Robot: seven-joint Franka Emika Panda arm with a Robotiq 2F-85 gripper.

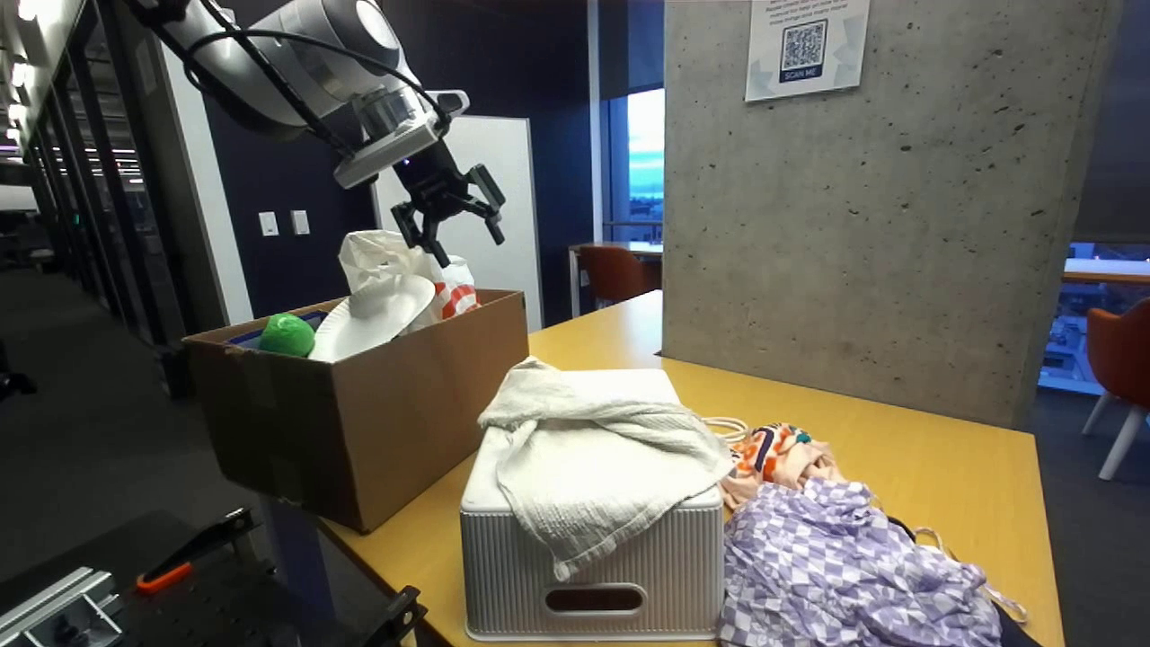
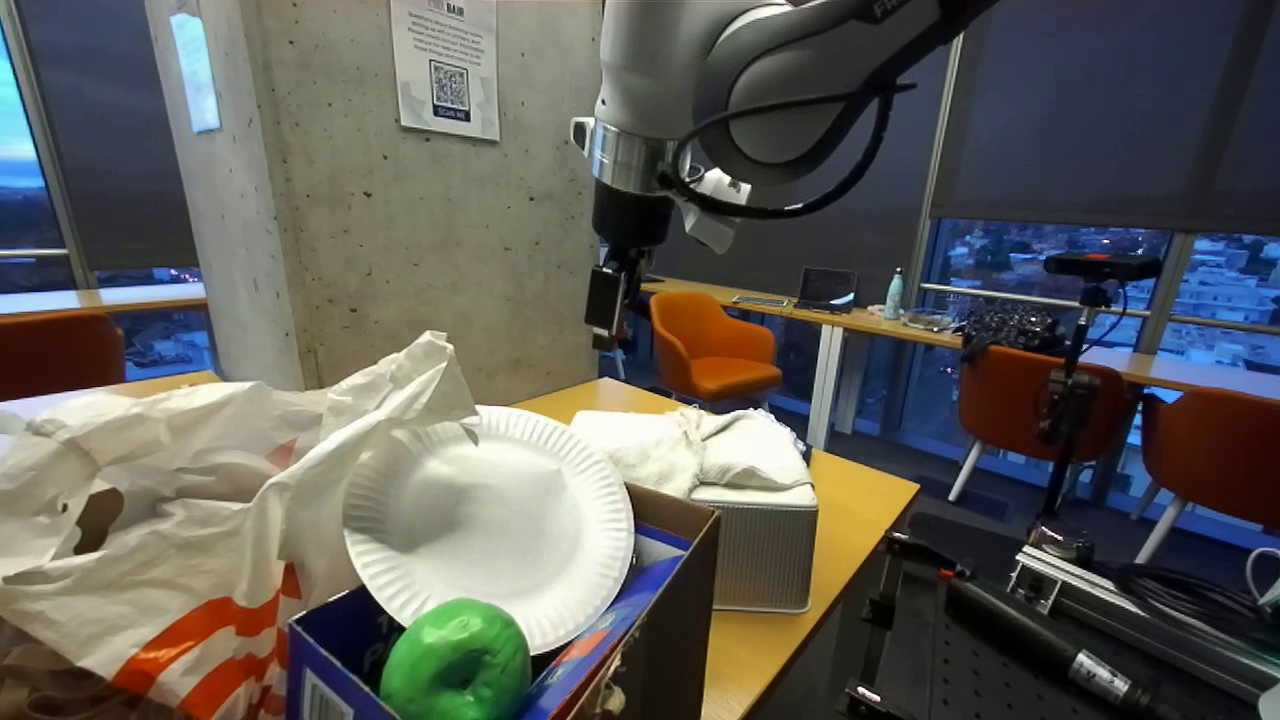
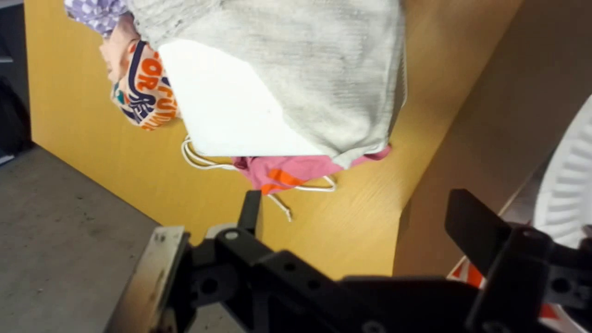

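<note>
Wrist view: along the lower edge, a black two-finger gripper [image 3: 356, 199], released, with its fingers [image 3: 251, 208] spread wide and open air between the tips. One tip against a backdrop of yellow table [image 3: 92, 120], the other against the brown side of a cardboard box [image 3: 430, 222]. Beyond the gripper, in the upper middle, a white cloth [image 3: 333, 69] draped loosely over a flat-topped white container [image 3: 222, 101], with part of the top left bare. Poking out past the container's edge, some pink fabric [image 3: 314, 169] with an orange mark and a pale cord [image 3: 319, 188]. Just beside the container, a peach cloth [image 3: 148, 85] printed with orange and navy lettering; next to that, a purple-and-white checked cloth [image 3: 97, 14], cut off by the frame.

In both exterior views, the gripper high in the air at the end of a grey-and-white robot arm [image 2: 640, 80], higher than the box rim and well apart from the white cloth. In an exterior view, a corner of the cloth hanging down the container's ribbed front, just above a handle slot [image 1: 595, 599]. Also in an exterior view, inside the box, a white paper plate [image 2: 490, 520] standing tilted, a round green object [image 2: 455, 660] with a dimple, some blue packaging [image 2: 330, 660] and a crumpled white plastic bag [image 2: 190, 540] with orange-red stripes. Behind, a concrete pillar [image 2: 400, 280] with a posted sign [image 2: 447, 70] and orange chairs [image 2: 690, 330]
</note>
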